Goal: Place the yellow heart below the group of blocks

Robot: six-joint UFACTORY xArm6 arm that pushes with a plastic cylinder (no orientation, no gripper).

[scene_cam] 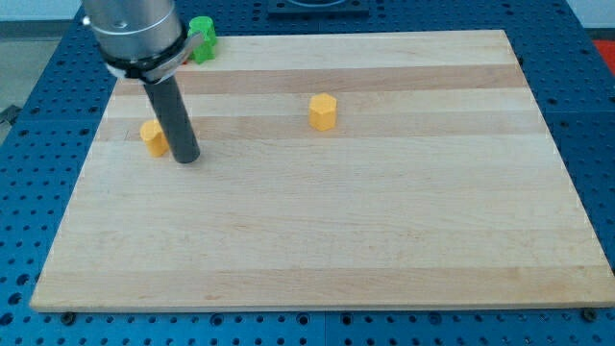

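Observation:
A yellow block, partly hidden by the rod so its shape is hard to make out, lies near the board's left edge. My tip rests on the board just right of it, touching or almost touching. A yellow hexagonal block sits alone near the board's upper middle. A green block lies at the board's top edge, upper left, partly hidden behind the arm.
The wooden board lies on a blue perforated table. The arm's grey body hangs over the board's top left corner.

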